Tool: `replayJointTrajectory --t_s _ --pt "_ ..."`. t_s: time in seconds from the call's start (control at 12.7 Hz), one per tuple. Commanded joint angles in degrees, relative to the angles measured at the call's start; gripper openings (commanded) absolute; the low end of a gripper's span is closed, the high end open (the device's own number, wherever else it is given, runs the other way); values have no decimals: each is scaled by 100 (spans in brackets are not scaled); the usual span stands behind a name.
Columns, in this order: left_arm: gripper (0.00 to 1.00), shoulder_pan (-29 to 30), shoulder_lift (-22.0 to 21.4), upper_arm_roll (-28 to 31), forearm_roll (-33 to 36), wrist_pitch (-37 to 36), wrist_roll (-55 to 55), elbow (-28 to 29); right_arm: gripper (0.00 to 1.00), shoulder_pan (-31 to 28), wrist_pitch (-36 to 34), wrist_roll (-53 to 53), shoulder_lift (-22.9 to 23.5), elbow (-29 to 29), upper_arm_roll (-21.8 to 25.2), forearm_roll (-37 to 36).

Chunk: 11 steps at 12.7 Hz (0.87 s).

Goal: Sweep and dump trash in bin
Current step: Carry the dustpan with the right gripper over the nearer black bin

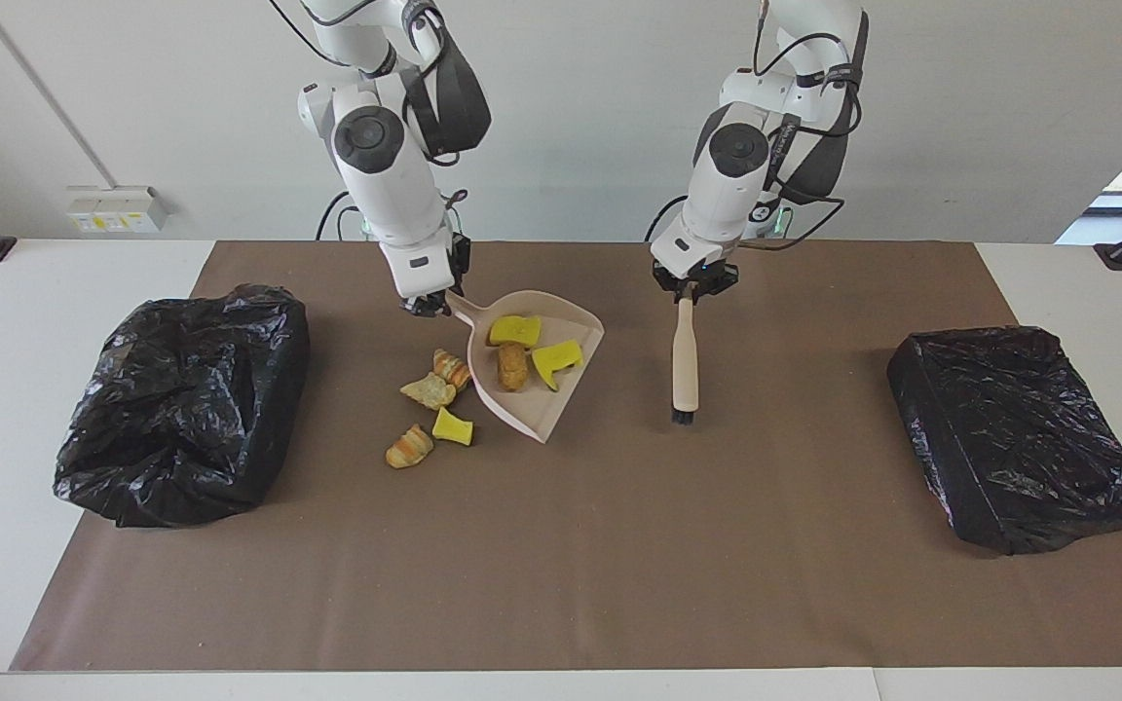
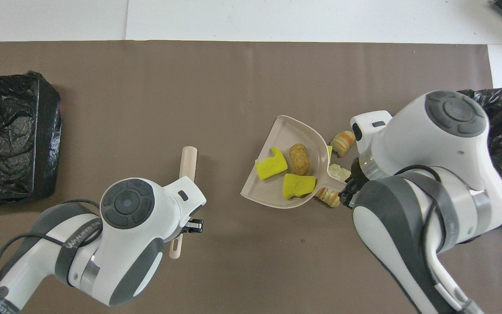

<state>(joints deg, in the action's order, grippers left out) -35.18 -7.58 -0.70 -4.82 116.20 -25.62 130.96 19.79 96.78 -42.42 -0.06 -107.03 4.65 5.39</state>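
Observation:
My right gripper (image 1: 428, 305) is shut on the handle of the pale pink dustpan (image 1: 534, 414), which hangs tilted over the mat. In the pan lie three bits of trash: two yellow wedges (image 1: 514, 331) (image 1: 558, 358) and a brown lump (image 1: 512, 366). Several more bits of trash (image 1: 430, 391) lie on the mat by and under the pan's edge, partly covered by the pan (image 2: 292, 128) in the overhead view. My left gripper (image 1: 688, 290) is shut on the top of the beige brush (image 1: 685, 360), which hangs upright beside the pan, bristles down. The open black-lined bin (image 1: 181, 399) stands at the right arm's end.
A second black-bagged box (image 1: 1019, 433) sits at the left arm's end of the table. A brown mat (image 1: 619, 565) covers the table's middle.

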Motion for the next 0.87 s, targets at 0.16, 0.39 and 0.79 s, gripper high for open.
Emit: replayJointTrajectory --t_s 0.16,0.39,0.79 --pt "0 -1576 -534 53 -273 587 -1969 816 0 -992 -642 -668 -643 165 -52 -661" --pt "0 -2525 -464 53 -283 1080 -3122 1158 0 -2107 -766 -1827 -820 208 -43 -890" --pt "0 -3327 -438 53 -283 1511 -3783 1449 0 -3525 260 -3762 -829 174 -43 -1397"
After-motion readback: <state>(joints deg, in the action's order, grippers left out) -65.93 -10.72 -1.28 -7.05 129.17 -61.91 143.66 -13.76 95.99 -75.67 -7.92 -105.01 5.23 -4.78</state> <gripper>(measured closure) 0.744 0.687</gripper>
